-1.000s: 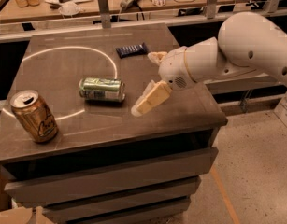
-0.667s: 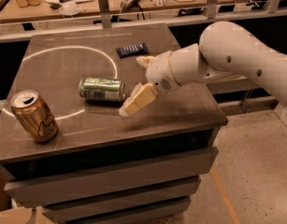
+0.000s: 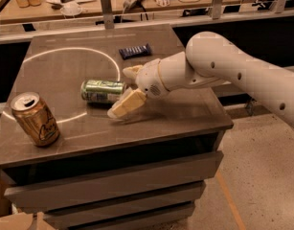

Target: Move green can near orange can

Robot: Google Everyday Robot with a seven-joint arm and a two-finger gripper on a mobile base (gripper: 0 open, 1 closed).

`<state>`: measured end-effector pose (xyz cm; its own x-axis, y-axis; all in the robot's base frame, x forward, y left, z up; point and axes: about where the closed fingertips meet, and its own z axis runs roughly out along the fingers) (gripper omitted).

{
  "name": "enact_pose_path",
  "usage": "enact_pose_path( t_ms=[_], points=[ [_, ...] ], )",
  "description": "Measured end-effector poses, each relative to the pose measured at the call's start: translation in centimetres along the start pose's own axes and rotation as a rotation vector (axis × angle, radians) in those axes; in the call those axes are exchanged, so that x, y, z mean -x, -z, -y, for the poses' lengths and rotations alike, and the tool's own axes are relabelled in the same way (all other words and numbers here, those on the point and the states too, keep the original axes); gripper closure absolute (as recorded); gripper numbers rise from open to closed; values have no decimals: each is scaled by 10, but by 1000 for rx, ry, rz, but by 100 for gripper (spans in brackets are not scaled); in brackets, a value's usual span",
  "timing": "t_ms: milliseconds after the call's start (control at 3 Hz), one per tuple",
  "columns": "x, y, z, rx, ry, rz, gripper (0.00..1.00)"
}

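My gripper [image 3: 118,92] hangs low over the dark table [image 3: 185,115], at the right end of the green can [image 3: 102,90]. My jaws stand wide. One cream finger [image 3: 132,71] sits behind the can's right end and the other finger [image 3: 128,104] angles down in front of it, its tip close to the table top. The can's silver right end lies in the gap between them. I cannot tell whether either finger touches the can, and I hold nothing.

The green can lies on its side, its long axis running left to right, near the middle of the table. It lies across the right side of a thin white circle [image 3: 70,50] marked on the table top.

The orange can [image 3: 35,119] stands upright near the front left corner, silver top and pull tab facing up, dark script on its side. It is well apart from the green can, to the left and nearer the front edge, just outside the white circle.

A dark blue snack bar [image 3: 135,51] lies flat toward the back of the table, behind my wrist. My white arm [image 3: 232,67] reaches in from the right, above the table's right edge. Drawer fronts [image 3: 113,182] show below the table top
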<state>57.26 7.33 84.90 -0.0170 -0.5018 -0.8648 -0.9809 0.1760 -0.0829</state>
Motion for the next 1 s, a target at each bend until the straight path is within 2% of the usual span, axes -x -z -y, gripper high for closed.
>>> enact_pose_path(
  t_ms=[333,667,1000],
  points=[
    [3,-12,0,37,1,16,41],
    [11,-8,-2,82,5,50,63],
    [44,-1,-22,180,64,99,87]
  ],
)
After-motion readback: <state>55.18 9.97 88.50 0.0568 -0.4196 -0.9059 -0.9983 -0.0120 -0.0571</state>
